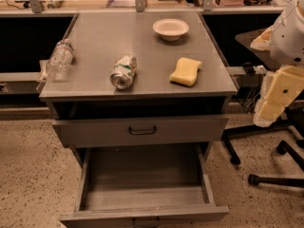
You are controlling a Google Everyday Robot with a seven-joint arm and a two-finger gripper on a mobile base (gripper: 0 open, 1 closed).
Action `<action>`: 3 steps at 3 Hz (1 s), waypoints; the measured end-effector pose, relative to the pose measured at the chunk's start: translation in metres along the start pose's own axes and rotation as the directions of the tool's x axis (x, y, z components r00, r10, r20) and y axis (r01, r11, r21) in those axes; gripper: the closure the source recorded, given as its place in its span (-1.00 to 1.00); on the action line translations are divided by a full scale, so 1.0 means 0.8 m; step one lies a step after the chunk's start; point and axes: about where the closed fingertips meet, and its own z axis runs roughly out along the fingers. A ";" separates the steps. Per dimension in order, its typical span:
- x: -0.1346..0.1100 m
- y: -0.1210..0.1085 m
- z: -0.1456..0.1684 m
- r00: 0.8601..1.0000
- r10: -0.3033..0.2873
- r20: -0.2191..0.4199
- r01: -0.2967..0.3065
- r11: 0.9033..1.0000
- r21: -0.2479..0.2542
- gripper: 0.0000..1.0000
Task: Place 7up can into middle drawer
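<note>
Camera view: green-and-white aluminium can (123, 71) lies sideways on the flat grey cabinet top (118, 34), left of centre. The rectangular metal drawer (142, 172) gapes nearer. The pale gripper (276, 98) hangs right; it is open.

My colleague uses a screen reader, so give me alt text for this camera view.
A 7up can lies on its side on the grey cabinet top, between a water bottle and a yellow sponge, with a white bowl behind. Below, the middle drawer stands pulled open; the gripper hangs at the view's right edge, beside the cabinet.
</note>
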 end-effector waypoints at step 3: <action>-0.108 -0.054 0.084 0.905 -0.425 0.027 0.425 0.904 -0.042 -1.00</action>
